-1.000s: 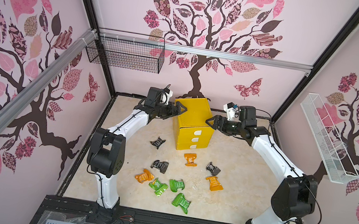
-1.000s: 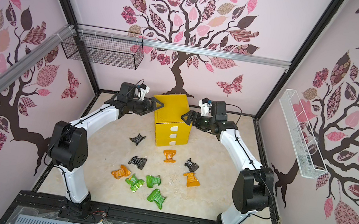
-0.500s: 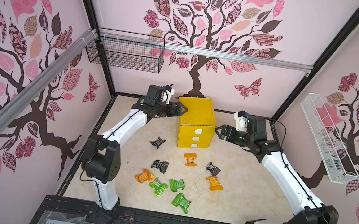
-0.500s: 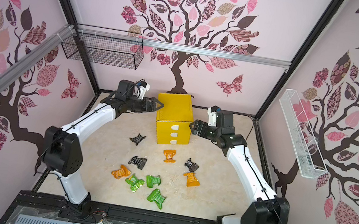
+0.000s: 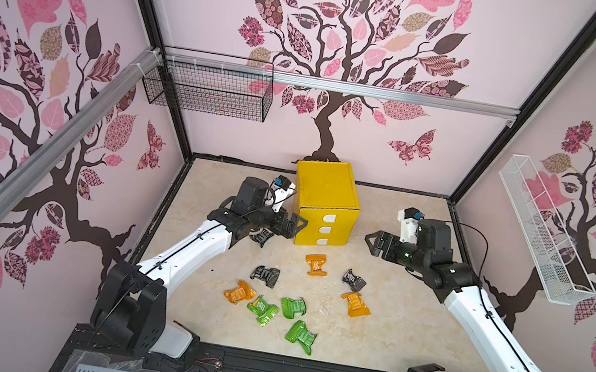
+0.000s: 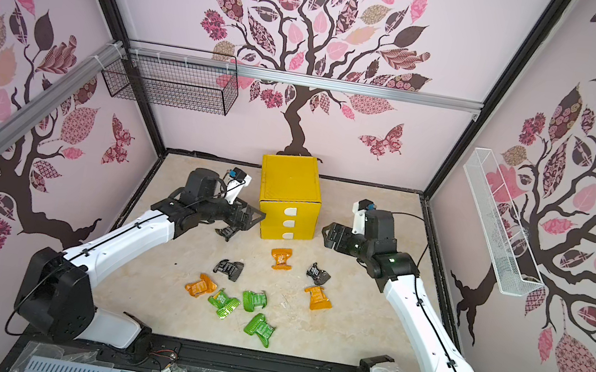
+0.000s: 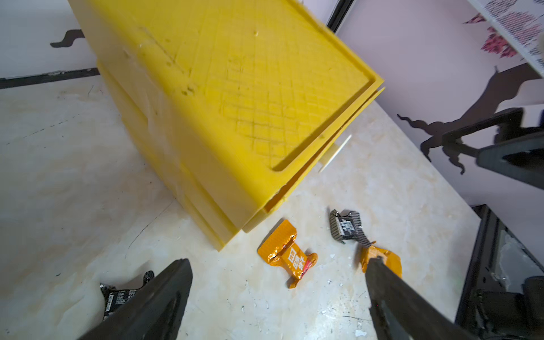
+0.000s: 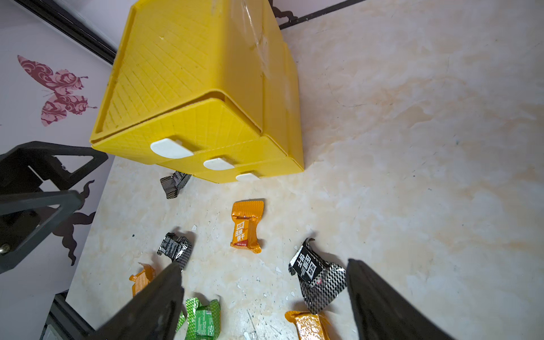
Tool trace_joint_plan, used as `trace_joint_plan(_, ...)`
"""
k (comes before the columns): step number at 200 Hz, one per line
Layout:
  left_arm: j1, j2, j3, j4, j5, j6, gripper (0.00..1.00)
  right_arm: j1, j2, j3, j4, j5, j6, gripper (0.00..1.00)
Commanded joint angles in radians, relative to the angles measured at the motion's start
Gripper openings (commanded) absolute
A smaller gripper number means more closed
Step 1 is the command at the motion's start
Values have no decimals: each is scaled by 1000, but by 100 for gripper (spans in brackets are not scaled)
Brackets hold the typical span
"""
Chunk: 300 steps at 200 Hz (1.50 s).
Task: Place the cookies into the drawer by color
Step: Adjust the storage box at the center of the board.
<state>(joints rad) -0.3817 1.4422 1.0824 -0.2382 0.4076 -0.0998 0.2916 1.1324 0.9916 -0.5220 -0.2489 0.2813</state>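
**Bimanual cell, seen from above.** The yellow drawer (image 5: 325, 208), a cube of three stacked compartments with white tab handles (image 5: 324, 229), stands upright at the rear centre of the beige bench (image 5: 398, 337), its handles facing the arm bases. In both top views all three compartments look pushed in. All nine cookies lie loose on the bench in front of the drawer, none inside it. One black cookie (image 5: 263, 237) lies off the drawer's left front corner, partly hidden under the left arm. A second black cookie (image 5: 266, 274) lies nearer the arm bases, and a third black cookie (image 5: 353, 279) lies toward the right. One orange cookie (image 5: 315, 264) sits just before the handles, a second orange cookie (image 5: 356, 304) near the third black one, and a third orange cookie (image 5: 239, 292) at the left of a cluster. Beside it lie three green cookies (image 5: 262, 308), (image 5: 293, 307) and (image 5: 301, 336). The left hand (image 5: 295, 227) hangs close to the drawer's left front edge, released, its fingers (image 7: 164, 300) spread wide with nothing between them. The right hand (image 5: 370, 243) hangs off the drawer's right side with bare bench between, likewise released and empty. In the right wrist view its fingers (image 8: 153, 303) frame cookies lying on the bench beyond them. A black wire basket (image 5: 207, 90) and a white wire basket (image 5: 540, 238) hang on the walls.
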Motion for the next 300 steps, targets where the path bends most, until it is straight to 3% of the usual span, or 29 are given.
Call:
trace_joint_plan(1,-21,30,2,68,-95,69,97,13,-33,-3,23,10,29,90)
trace_joint_plan(27,-24,72,-3,111,-155,15,97,65,-25,-8,36,53,52,89)
trace_joint_plan(99,-10,96,4,137,-353,32,97,330,92,69,98,288,89,88)
trace_joint_plan(140,44,134,51,114,-360,-49,97,374,205,154,111,357,126,87)
trace_joint_plan(191,62,135,69,108,-348,-65,97,427,332,286,94,454,136,84)
trace_joint_plan(217,64,74,47,102,-242,-75,97,459,391,346,96,490,158,83)
trace_joint_plan(248,66,-45,17,23,-142,-10,97,519,463,408,95,625,173,82)
trace_joint_plan(300,97,-224,15,-263,-239,83,97,532,590,504,91,726,213,81)
